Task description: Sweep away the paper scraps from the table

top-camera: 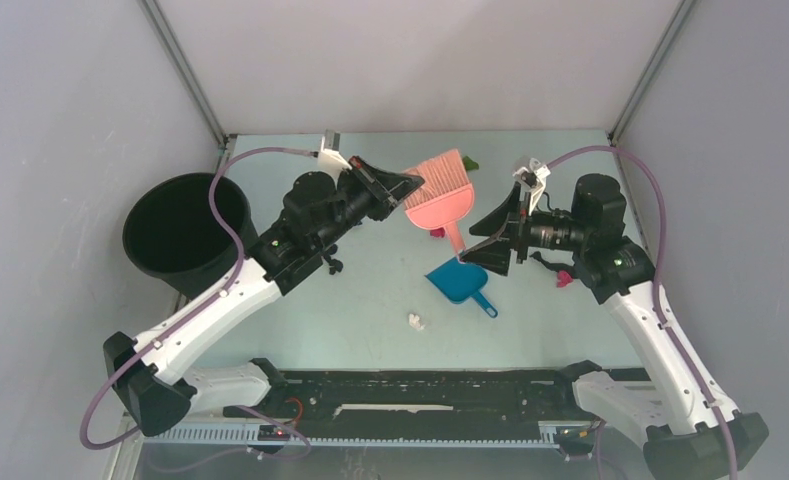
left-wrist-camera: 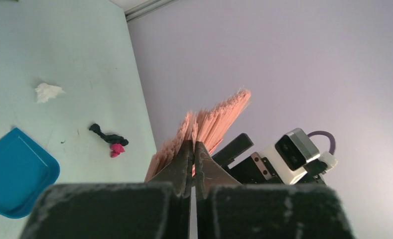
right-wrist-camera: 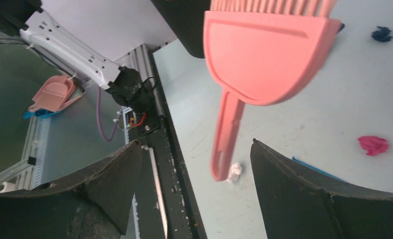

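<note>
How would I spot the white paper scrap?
Start at the black rail edging the table. Just beyond its middle, nearer than the blue dustpan, lies the white paper scrap. It is the only white bit, apart from the coloured scraps.

The left arm [top-camera: 210, 315] and the right arm [top-camera: 660, 335] each have white shells, black joints and bases, a white wrist camera [top-camera: 532, 178] and a looping purple cable [top-camera: 280, 150].

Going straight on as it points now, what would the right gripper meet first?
Probably the handle of the pink plastic brush, hanging straight ahead between the right gripper's open fingers while the left gripper clamps its bristles; depth is uncertain.
</note>
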Controlling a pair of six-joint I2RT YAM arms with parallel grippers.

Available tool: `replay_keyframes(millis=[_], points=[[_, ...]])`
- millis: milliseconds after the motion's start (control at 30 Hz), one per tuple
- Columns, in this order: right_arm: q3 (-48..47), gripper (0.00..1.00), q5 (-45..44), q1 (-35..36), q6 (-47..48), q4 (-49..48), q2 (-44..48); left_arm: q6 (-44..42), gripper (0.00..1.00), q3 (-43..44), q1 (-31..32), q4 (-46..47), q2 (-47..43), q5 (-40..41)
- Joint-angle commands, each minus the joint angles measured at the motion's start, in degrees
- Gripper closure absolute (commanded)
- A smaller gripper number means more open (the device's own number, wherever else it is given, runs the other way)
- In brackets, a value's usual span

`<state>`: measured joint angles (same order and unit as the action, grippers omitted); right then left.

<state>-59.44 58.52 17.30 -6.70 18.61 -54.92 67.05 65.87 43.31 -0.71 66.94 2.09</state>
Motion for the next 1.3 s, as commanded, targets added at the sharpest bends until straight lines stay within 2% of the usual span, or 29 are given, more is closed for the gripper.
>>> replay_keyframes(millis=[0,100,200,233,333,367,467,500,567,600,667,700,767,833,933,1033,1100,1167,1267], points=[[-0.2,0.13,-5.0,0.3,2.4,0.1,0.2,2.3,1.0,1.6,-0.3,5.0,-0.9,-1.6],[1.2,0.16,-3.0,0.4,1.4,-1.0,-0.6,2.5,1.0,1.5,-0.3,5.5,-0.9,-2.3],[2.2,0.24,-0.6,0.5,0.6,-1.9,-1.5,3.1,1.0,1.8,-0.3,6.0,-0.5,-3.9],[2.3,0.32,0.4,0.5,0.6,-2.0,-1.6,3.2,1.0,1.7,-0.3,6.2,-0.4,-4.0],[2.4,0.62,4.1,0.6,1.0,-2.3,-1.6,2.5,1.0,1.4,-0.4,6.2,-0.4,-3.1],[2.4,0.67,4.6,0.5,1.2,-2.1,-1.5,2.1,1.0,1.3,-0.4,6.2,-0.3,-2.9],[2.3,0.71,4.8,0.6,2.6,-0.5,-0.8,1.7,1.0,0.9,-0.5,6.2,-0.1,-3.0],[2.4,0.77,4.8,0.5,3.1,0.2,-0.6,1.3,1.0,0.9,-0.6,6.2,0.1,-3.4],[2.3,0.97,4.4,0.2,5.1,1.9,-0.2,-2.1,1.0,1.6,-1.0,6.1,1.1,-5.6],[2.4,1.0,4.2,-0.4,6.3,3.4,0.1,-5.6,0.95,2.6,-1.4,5.1,1.6,-7.1],[1.9,1.0,3.9,-2.0,11.2,9.6,0.2,-14.5,0.6,5.6,-2.4,-2.6,2.7,-8.3],[0.7,1.0,3.4,-2.6,15.5,14.5,-0.2,-20.0,0.47,7.2,-2.7,-8.5,3.1,-8.1],[-1.1,1.0,0.9,-3.4,24.3,24.0,-1.1,-30.8,0.33,9.3,-2.6,-16.8,3.0,-5.5],[-2.8,1.0,-2.6,-3.4,33.0,33.2,-1.9,-40.2,0.27,10.8,-2.6,-23.3,2.8,-3.9],[-4.8,1.0,-8.3,-2.8,44.6,44.9,-3.6,-54.9,0.15,11.0,-1.5,-27.3,1.5,-9.8],[-6.6,1.0,-12.6,-1.7,53.4,54.1,-6.2,-65.6,0.11,10.5,2.0,-30.8,0.7,-14.5],[-8.2,1.0,-12.7,-1.5,57.4,59.3,-8.2,-69.9,0.11,8.3,2.8,-30.7,0.4,-16.6],[-9.9,1.0,-11.1,-1.3,59.9,63.5,-10.3,-71.8,0.11,5.9,2.8,-29.3,0.6,-22.6],[-11.5,1.0,-9.4,-0.2,61.1,67.2,-13.4,-69.9,0.13,2.4,3.2,-24.2,1.4,-32.1]])
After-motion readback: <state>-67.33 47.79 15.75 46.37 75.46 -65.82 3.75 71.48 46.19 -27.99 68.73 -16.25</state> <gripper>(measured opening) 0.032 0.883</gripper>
